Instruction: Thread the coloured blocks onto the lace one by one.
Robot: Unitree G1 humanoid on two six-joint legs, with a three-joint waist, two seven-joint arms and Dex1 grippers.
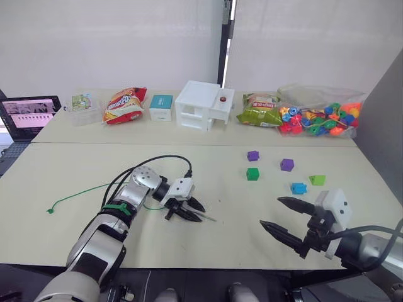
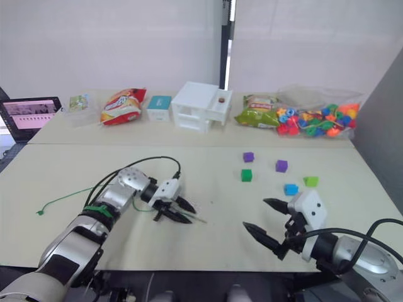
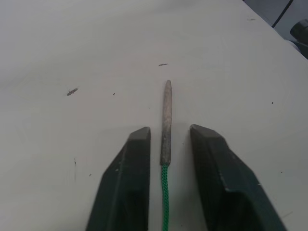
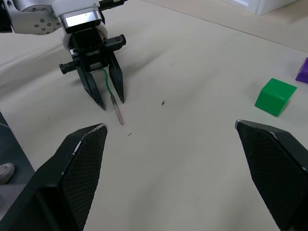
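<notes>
Your left gripper (image 1: pixel 192 212) sits low in the centre of the left eye view, its two fingers apart and astride the stiff tip of the lace (image 3: pixel 166 122); the tip lies flat on the table (image 1: pixel 208 251) between them, untouched by either pad, which looks like the set-up for a pinch near the needle end so that the point will stick out ahead of the fingers; the green cord trails back under the wrist and runs to its knotted tail (image 1: pixel 50 211) at the left edge of the frame.

Your right gripper (image 1: pixel 283 217) hangs at lower right with its fingers spread wide and nothing between them; it is placed just below the coloured blocks, probably to fetch one once the lace is in hand.

The blocks lie loose, right of centre: two purple cubes (image 1: pixel 253 155) (image 1: pixel 287 165), the dark green cube (image 1: pixel 252 173), the blue flower bead (image 1: pixel 298 187) and the lime wedge (image 1: pixel 317 180); none is threaded.

You cannot make out the bore holes in the blocks, and where the cord passes under the left wrist is hidden.
</notes>
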